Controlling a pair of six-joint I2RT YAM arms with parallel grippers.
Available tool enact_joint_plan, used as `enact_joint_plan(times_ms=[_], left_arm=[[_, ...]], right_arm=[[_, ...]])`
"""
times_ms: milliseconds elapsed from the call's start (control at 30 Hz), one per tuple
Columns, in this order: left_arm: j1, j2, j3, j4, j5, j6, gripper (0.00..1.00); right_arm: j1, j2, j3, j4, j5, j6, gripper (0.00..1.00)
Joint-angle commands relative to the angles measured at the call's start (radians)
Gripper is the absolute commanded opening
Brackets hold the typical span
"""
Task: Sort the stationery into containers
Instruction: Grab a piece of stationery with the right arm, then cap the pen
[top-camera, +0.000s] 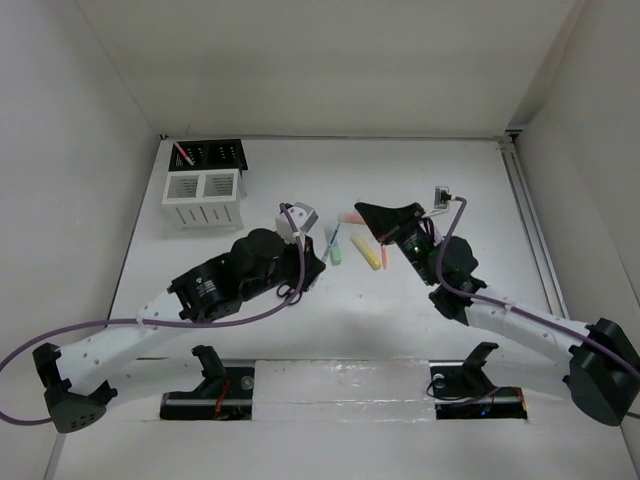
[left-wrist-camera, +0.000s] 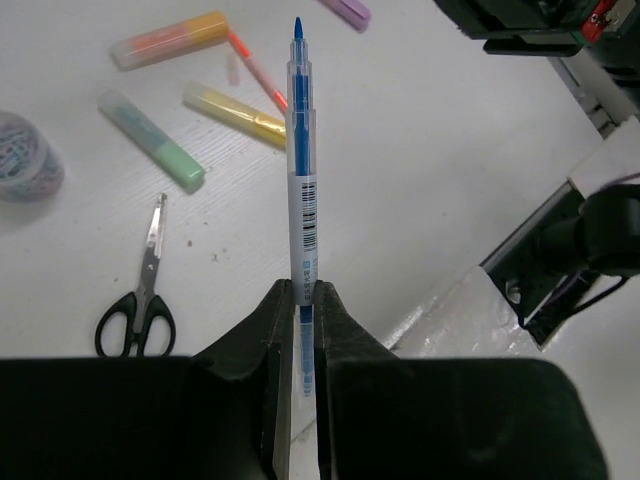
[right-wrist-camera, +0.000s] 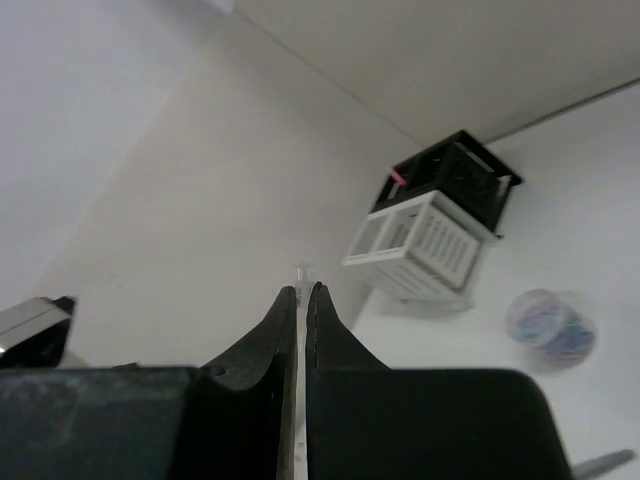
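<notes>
My left gripper (left-wrist-camera: 301, 292) is shut on a blue pen (left-wrist-camera: 302, 170) that sticks out past the fingertips, above the table. It also shows in the top view (top-camera: 314, 252). Below it lie an orange marker (left-wrist-camera: 170, 38), a green marker (left-wrist-camera: 152, 127), a yellow marker (left-wrist-camera: 235, 112), a thin red pen (left-wrist-camera: 258, 78), black-handled scissors (left-wrist-camera: 140, 295) and the round tub (left-wrist-camera: 25, 160). My right gripper (right-wrist-camera: 303, 292) is raised, shut on a thin clear pen-like piece (right-wrist-camera: 303, 271). The white organizer (top-camera: 204, 198) and the black mesh holder (top-camera: 212, 153) stand at the far left.
A red pen (top-camera: 184, 154) stands in the black holder. A purple marker (left-wrist-camera: 346, 10) lies beyond the others. A small grey fixture (top-camera: 443, 194) sits at the far right. The arm bases and a taped strip (top-camera: 340, 380) line the near edge.
</notes>
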Motion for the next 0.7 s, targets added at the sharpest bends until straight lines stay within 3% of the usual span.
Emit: enact_joint_plan(times_ms=[0, 333, 667], left_arm=[[0.002, -0.033, 0.025, 0.070, 0.128, 0.059, 0.00], [0.002, -0.052, 0.005, 0.090, 0.173, 0.070, 0.00], [0.002, -0.065, 0.005, 0.090, 0.095, 0.059, 0.00]], right_arm=[[0.047, -0.021, -0.026, 0.262, 0.021, 0.113, 0.00], [0.088, 0.037, -0.048, 0.383, 0.046, 0.104, 0.00], [0.088, 0.004, -0.048, 0.311, 0.040, 0.075, 0.00]])
